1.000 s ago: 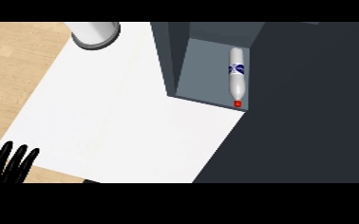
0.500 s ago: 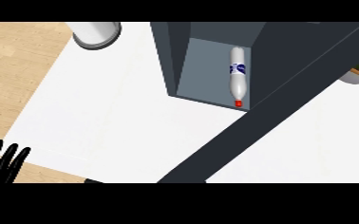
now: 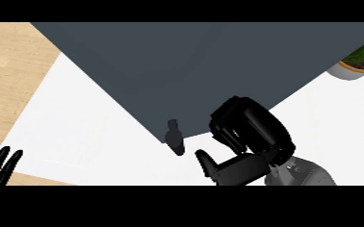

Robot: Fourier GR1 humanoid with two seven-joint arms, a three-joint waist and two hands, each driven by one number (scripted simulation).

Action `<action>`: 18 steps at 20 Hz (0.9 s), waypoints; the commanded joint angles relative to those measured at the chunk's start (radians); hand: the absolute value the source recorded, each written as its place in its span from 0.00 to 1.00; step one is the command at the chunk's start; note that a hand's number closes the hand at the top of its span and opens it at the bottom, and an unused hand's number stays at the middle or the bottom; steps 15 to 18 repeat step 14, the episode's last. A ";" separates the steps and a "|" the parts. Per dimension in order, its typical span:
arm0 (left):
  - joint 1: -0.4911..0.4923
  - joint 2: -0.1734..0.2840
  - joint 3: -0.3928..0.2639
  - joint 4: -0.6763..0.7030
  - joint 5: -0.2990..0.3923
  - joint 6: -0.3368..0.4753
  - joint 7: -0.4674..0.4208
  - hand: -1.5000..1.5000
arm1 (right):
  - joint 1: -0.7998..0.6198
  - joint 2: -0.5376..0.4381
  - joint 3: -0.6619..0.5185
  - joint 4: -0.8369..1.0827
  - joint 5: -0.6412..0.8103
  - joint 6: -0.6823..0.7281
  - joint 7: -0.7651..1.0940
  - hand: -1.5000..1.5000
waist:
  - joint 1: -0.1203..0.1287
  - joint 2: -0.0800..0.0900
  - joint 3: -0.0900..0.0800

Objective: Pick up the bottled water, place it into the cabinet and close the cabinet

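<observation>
The dark grey cabinet door fills the upper middle of the head view and hides the cabinet's inside. The bottled water is hidden behind it. A small dark handle sticks out at the door's lower corner. My right hand lies against the door's lower edge just right of the handle, its fingers relaxed and its thumb spread below, holding nothing. Only the fingertips of my left hand show at the lower left edge, pointing up and at rest.
The white counter top runs under the door to the left and right. A potted plant stands at the far right edge. A wooden surface borders the counter on the left.
The door has swung from open across the view and now covers the cabinet and the bottle. My right hand has come into view at the door's lower edge. The left hand drifted a little to the left, further out of view.
</observation>
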 commanded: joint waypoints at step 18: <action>0.039 -0.031 0.023 -0.039 -0.010 -0.035 -0.013 0.00 | -0.517 0.088 -0.239 0.657 0.076 -0.067 -0.090 1.00 | -0.053 -0.006 0.008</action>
